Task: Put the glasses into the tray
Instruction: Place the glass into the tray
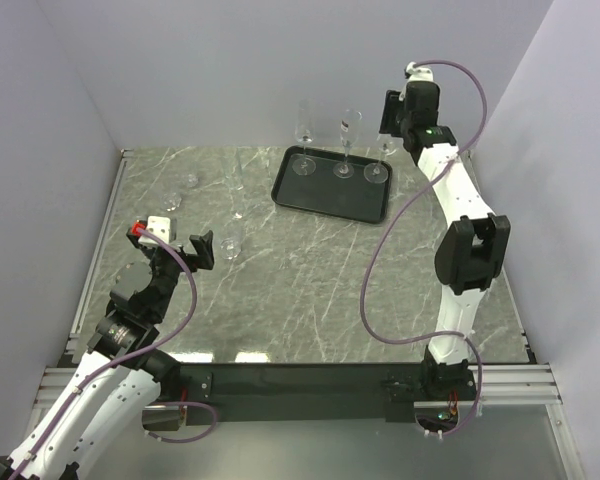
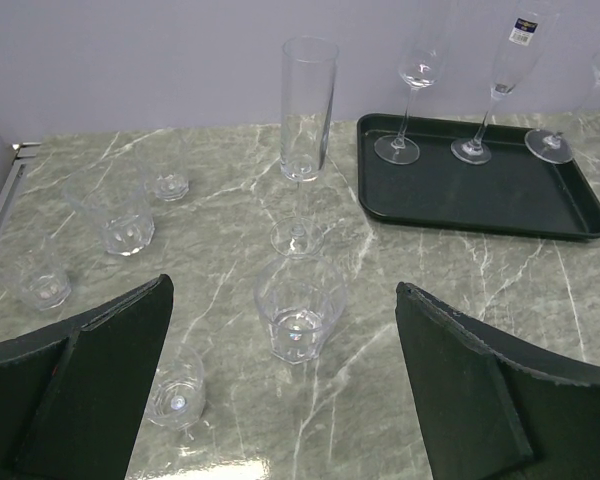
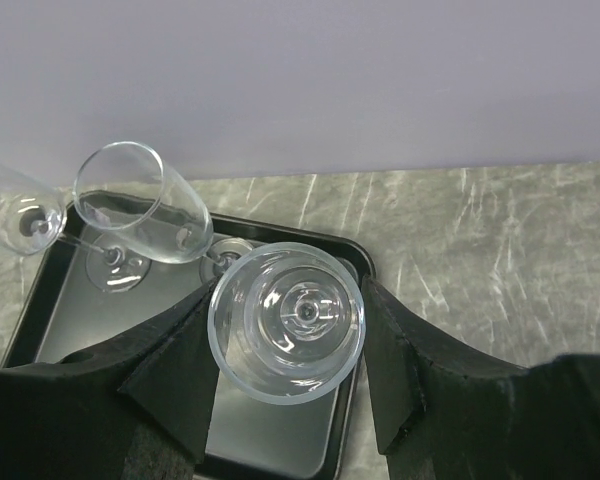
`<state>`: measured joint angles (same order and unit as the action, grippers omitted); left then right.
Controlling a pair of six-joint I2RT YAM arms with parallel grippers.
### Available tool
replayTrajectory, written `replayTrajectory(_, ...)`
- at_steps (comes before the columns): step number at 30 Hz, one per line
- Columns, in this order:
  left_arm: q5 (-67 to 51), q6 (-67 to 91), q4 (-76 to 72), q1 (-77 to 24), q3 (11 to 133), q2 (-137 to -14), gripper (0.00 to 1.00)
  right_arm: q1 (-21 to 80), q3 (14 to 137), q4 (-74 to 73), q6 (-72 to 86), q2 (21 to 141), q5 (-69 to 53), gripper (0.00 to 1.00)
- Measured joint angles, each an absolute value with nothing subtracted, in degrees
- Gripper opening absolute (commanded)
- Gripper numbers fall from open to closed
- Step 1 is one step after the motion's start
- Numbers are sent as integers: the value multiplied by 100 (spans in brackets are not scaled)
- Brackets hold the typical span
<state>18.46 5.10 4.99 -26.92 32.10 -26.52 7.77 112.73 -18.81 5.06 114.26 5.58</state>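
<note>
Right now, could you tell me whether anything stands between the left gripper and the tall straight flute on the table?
Yes: a short faceted tumbler stands directly in front of the flute, between it and the open left gripper.

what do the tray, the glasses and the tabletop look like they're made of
tray: probably plastic, maybe coated metal. It is opaque black and semi-gloss, with a soft sheen.
glasses: clear glass, possibly plastic. They are colourless and see-through, with bright glints at the rims.
tabletop: marble-look grey-green with white veins. It is polished, mirroring light near the front edge. It could be real stone or laminate, can't tell.
</note>
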Motion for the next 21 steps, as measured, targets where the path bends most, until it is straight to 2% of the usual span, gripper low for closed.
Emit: replayTrajectory(21, 1782, 493, 491, -2681, 3162, -2705, 99, 878, 11671, -1798, 482, 12112, 635, 13)
